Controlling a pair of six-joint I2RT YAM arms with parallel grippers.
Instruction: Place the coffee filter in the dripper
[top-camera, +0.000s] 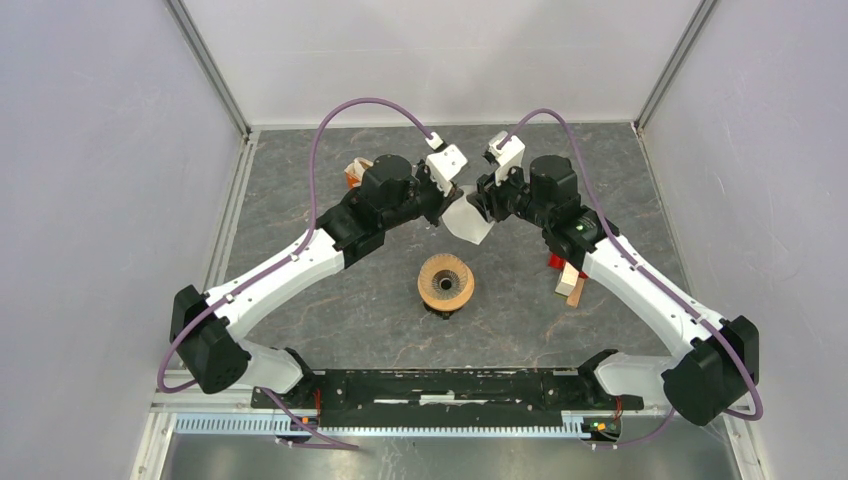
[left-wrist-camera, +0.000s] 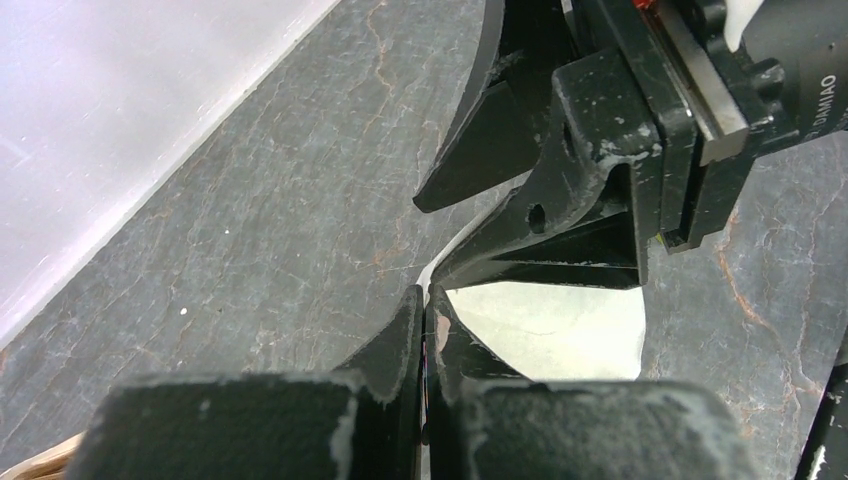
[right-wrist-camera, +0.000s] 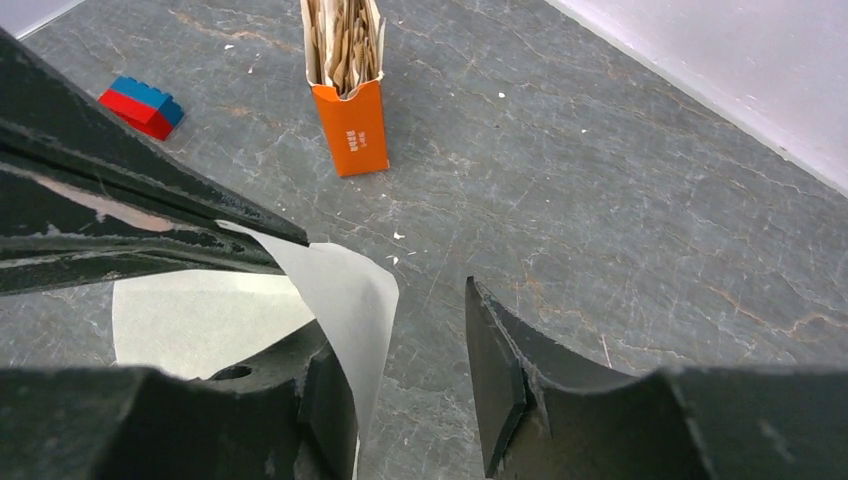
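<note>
The white paper coffee filter (top-camera: 468, 222) hangs between my two grippers above the far middle of the table. My left gripper (top-camera: 440, 205) is shut on one edge of it; in the left wrist view the fingertips (left-wrist-camera: 425, 295) pinch the thin paper and the filter (left-wrist-camera: 550, 330) spreads out to the right. My right gripper (top-camera: 484, 205) is open; in the right wrist view (right-wrist-camera: 400, 340) a flap of the filter (right-wrist-camera: 345, 290) lies against its left finger. The dripper (top-camera: 446, 283), clear ribbed glass with a tan wooden ring, stands nearer, below both grippers.
An orange box of filters (right-wrist-camera: 347, 110) stands upright at the far left (top-camera: 355, 172). A red and blue brick (right-wrist-camera: 140, 105) lies on the table. A red piece (top-camera: 555, 262) and a wooden block (top-camera: 572, 285) lie under the right arm. Side walls enclose the table.
</note>
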